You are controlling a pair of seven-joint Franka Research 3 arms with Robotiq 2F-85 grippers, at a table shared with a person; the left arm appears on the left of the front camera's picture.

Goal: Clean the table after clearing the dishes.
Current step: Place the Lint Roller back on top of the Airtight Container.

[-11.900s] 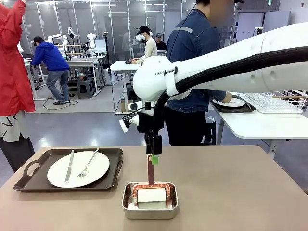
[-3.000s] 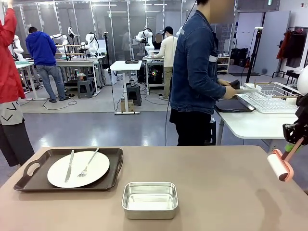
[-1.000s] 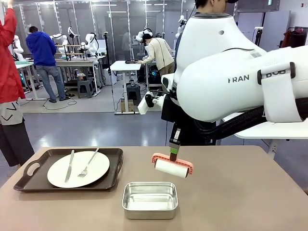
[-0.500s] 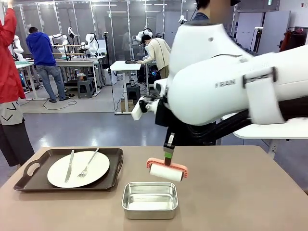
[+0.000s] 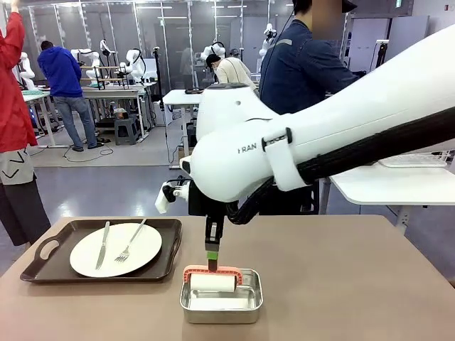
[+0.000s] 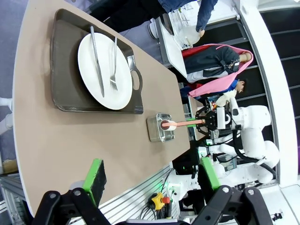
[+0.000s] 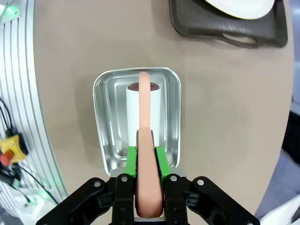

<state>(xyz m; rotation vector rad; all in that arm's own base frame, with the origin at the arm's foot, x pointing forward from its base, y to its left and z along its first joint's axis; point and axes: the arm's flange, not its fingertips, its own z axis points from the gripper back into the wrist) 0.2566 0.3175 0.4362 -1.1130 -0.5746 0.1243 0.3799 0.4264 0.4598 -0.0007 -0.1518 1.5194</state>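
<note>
The right arm reaches across the middle of the desk (image 5: 341,284), its right gripper (image 7: 146,158) pointing straight down and clenched on the pink handle of a lint roller (image 5: 212,283); the green pads press the handle from both sides. The roller's white roll is held crosswise over the small steel pan (image 5: 220,313) near the robot's edge of the desk, above the pan's rim. In the right wrist view the handle runs up the middle of the pan and the roll lies under it.

To the pan's left, well apart from it, a dark brown tray (image 5: 172,245) rests on the desk. It carries a round white plate (image 5: 151,249), with a steel knife (image 5: 104,244) and a fork (image 5: 132,240) laid side by side on top.

The left gripper (image 6: 152,174) is released, its jaws spread wide with nothing between them, held high over the desk's end beyond the tray.

A person (image 5: 298,71) in a denim jacket stands behind the far side of the desk
</note>
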